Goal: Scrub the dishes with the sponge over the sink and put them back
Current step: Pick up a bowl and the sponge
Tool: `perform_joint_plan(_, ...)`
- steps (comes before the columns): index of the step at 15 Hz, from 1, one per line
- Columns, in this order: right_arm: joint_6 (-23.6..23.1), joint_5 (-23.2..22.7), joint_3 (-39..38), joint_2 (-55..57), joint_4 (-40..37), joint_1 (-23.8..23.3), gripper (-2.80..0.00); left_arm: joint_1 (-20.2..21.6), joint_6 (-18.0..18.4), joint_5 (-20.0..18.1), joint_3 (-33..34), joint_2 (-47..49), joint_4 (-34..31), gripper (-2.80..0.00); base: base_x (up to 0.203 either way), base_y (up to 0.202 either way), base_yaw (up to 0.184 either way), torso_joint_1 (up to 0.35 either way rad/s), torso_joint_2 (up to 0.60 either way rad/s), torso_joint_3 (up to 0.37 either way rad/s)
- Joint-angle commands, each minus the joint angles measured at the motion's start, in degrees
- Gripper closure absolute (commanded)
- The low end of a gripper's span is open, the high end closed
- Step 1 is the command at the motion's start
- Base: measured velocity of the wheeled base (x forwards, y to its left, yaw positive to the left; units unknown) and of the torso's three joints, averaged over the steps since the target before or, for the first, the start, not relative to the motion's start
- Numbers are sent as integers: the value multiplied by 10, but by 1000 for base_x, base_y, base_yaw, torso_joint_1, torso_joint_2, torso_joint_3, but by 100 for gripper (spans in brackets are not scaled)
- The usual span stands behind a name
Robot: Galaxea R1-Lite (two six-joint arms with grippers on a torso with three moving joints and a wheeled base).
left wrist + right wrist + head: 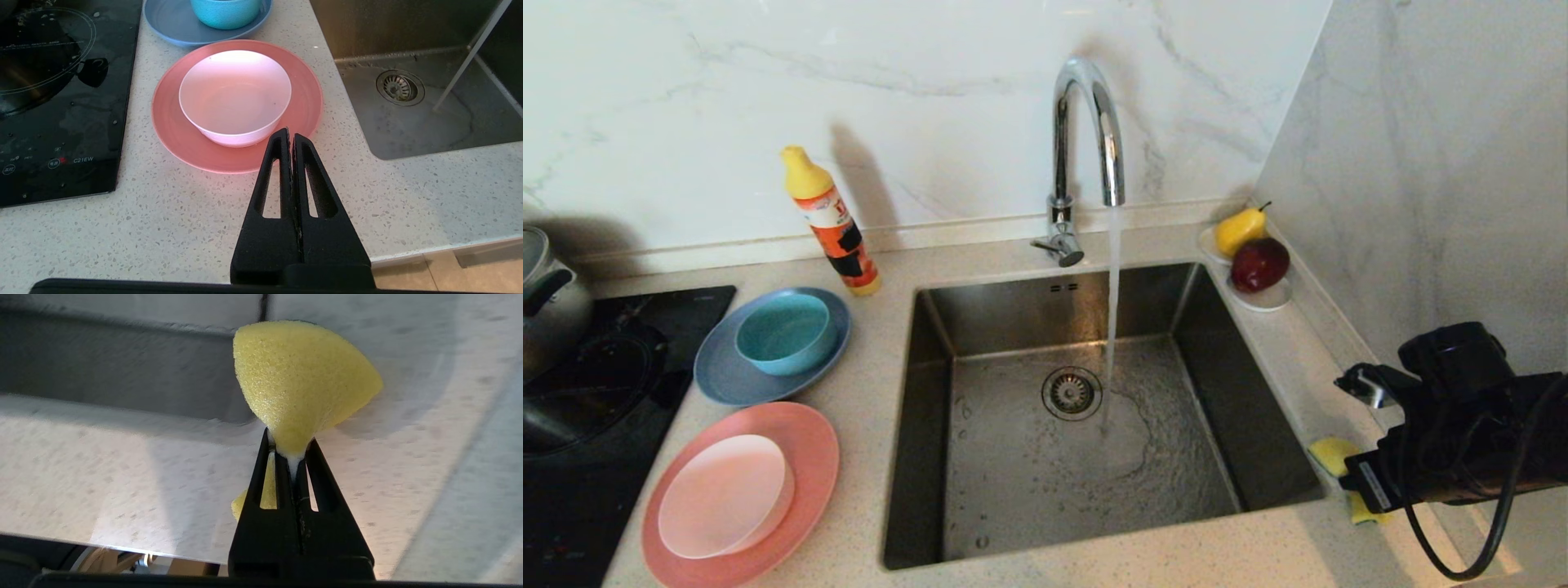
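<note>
Right of the brushed-steel sink [931, 425], the soft yellow foam sponge [302, 379] is squashed flat where clamped by the right gripper [291, 451], so a mid-body grip is judged firmer; the left gripper [291, 134] is parked, pressed together on nothing.

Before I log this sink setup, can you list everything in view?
bowls: 2, teal on the grey-blue plate, pale pink-white on the salmon plate
plates: 2, grey-blue, salmon-pink, counter left of sink
sink: 1, steel, centre, water running from tap
sponge: 1, yellow, pinched in right hand
bottle: 1, orange, yellow cap, behind plates
fruit dish: 1, white, pear and apple, right corner
pot: 1, steel, on black hob
right hand: shut on sponge, right of sink
left hand: shut, empty, over the counter by the salmon plate
</note>
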State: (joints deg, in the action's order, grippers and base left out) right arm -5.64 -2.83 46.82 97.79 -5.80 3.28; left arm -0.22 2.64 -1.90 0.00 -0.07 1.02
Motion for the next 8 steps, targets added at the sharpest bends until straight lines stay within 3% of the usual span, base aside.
perform_joint_plan(1,-1,1,4,4,0,-11,0,0,0,0,11,0,0,0,0,0,0,0,0,0)
perform_joint_plan(8,0,-1,0,-15,-4,-5,0,0,0,0,11,0,0,0,0,0,0,0,0,0)
